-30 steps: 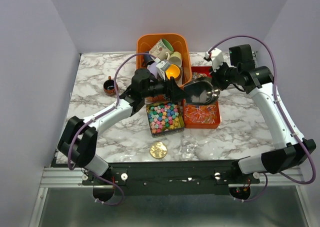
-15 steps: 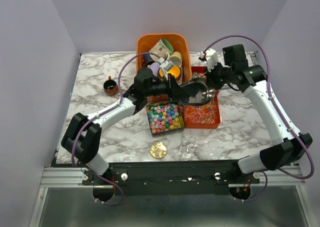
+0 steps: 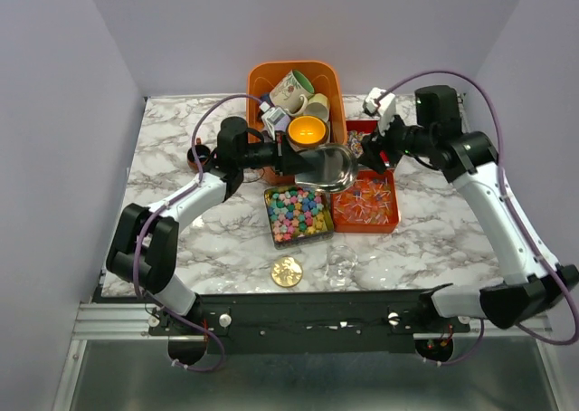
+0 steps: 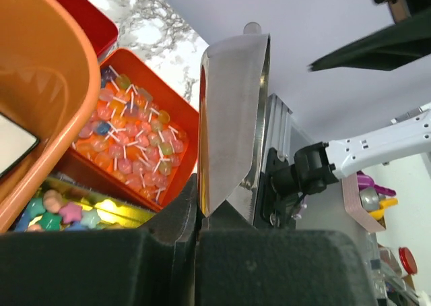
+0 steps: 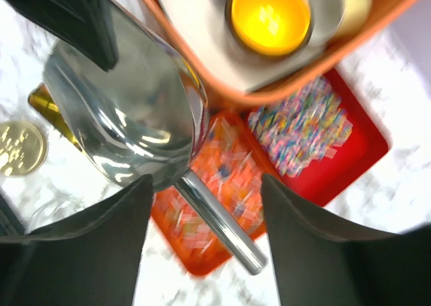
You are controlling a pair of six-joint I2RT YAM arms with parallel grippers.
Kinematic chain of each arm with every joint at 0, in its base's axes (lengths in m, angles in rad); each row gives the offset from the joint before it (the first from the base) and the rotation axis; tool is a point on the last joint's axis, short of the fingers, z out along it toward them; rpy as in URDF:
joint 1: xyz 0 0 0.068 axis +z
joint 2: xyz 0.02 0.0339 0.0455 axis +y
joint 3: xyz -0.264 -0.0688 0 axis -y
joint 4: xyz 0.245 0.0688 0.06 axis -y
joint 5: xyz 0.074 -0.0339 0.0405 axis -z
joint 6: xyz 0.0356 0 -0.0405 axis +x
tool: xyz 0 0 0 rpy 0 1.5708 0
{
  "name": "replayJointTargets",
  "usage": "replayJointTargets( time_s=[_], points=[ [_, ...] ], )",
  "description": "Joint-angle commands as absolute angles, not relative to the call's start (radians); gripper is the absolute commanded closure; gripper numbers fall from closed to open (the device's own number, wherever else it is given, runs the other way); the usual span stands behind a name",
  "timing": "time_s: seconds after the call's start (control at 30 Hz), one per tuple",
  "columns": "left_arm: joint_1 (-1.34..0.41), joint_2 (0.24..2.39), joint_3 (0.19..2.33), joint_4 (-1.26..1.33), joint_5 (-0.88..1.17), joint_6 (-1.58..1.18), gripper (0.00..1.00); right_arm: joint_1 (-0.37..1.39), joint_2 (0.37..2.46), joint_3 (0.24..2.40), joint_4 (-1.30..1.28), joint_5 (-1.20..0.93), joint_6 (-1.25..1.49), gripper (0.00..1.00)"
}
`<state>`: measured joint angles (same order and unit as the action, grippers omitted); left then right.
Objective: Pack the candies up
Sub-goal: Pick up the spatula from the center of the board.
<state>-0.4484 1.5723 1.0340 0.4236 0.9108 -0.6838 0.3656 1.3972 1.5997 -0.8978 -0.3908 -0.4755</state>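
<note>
Okay, top view first. My left gripper [image 3: 297, 160] is clamped on the rim of the metal scoop [image 3: 330, 167], which hangs mid-frame over the trays. My right gripper [image 3: 365, 150] sits at the scoop's handle end with its fingers spread, released. Below the scoop is a square tin of pastel star candies [image 3: 298, 212]. Just right of the tin, touching it, is an orange tray of orange-red candies [image 3: 365, 203]. Behind them is an orange bin [image 3: 335, 85] of mugs, and a gold disc [image 3: 287, 272] lies near the bottom edge of the marble table [image 3: 128, 196].

Left wrist view: the scoop [image 4: 232, 117] shows edge-on, upright, pinched at its lower end between the dark fingers of the left gripper [image 4: 196, 215]. The orange-red candies [image 4: 135, 151] fill their tray left of centre, star candies [image 4: 47, 208] are at lower left, and the orange bin's wall [image 4: 40, 83] fills the left side.

Right wrist view: the right gripper [image 5: 205, 185] has both fingers wide apart. The scoop's handle runs between them with a gap on each side, and the bowl [image 5: 128, 131] is at centre left. Speckled candies [image 5: 300, 124] lie in a red tray [image 5: 363, 158] at right. The orange-red candies [image 5: 222, 151] sit under the handle. A yellow-lined mug [image 5: 269, 16] is at the top.
</note>
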Motion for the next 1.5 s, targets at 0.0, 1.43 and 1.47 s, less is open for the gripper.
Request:
replayJointTargets(
  time_s=[0.0,1.43,1.47],
  points=[
    [-0.414,1.523,1.002,0.445,1.135,-0.676,1.00,0.364,1.137,1.427,-0.632,-0.584,-0.648,0.25],
    [-0.342,1.560,0.913,0.571,1.177,-0.946,1.00,0.477,1.137,1.094,-0.638,-0.582,-1.229,0.58],
    [-0.342,1.559,0.913,0.571,1.178,-0.950,1.00,0.485,1.135,1.089,-0.626,-0.575,-1.229,0.61]
  ],
)
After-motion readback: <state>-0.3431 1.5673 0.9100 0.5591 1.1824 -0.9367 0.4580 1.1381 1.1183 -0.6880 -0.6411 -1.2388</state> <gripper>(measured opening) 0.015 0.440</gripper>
